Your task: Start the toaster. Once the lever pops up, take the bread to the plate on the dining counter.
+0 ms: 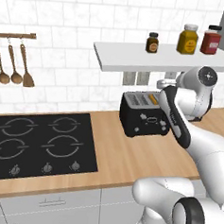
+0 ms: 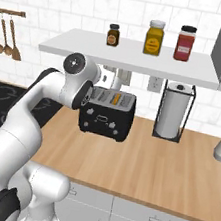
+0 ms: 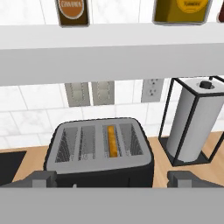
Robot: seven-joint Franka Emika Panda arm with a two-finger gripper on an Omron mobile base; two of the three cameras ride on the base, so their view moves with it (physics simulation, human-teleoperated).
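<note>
Jaws above and short of the toaster's front, bread sunk in a slot ahead.

Left base view: the toaster point(image 1: 144, 114) sits on the surface under the shelf, the arm bent over its right end. Right base view: the bread point(image 2: 116, 99) shows orange in a slot. Hand view: the jaws point(image 3: 112, 179) stand wide apart, empty, short of the toaster's near edge; the bread's long axis runs straight away from them.
</note>
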